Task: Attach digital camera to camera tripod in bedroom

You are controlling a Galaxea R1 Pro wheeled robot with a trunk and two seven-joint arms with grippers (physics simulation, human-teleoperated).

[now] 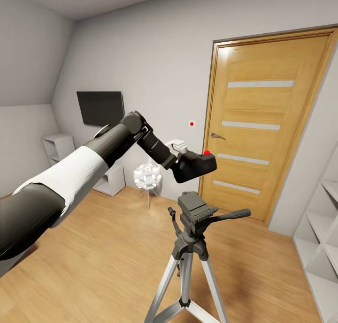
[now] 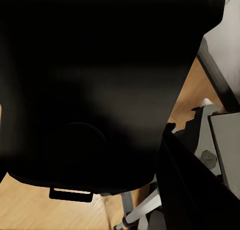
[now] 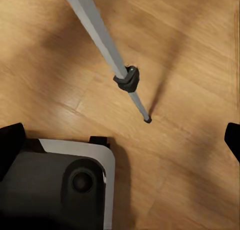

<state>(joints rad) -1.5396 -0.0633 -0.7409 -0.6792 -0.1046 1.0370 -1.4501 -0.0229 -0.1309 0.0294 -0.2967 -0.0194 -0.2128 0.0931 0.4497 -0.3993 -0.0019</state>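
Digital camera [image 1: 196, 165] held above camera tripod [image 1: 191, 248].

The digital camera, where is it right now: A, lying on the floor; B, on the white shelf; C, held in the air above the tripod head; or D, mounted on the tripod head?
C: the left hand holds the digital camera clear above the camera tripod.

no readable text, labels or numbers

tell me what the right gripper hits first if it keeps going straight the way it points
Probably the wood floor; the right wrist view looks down on it. A tripod leg crosses nearby, and depth is unclear.
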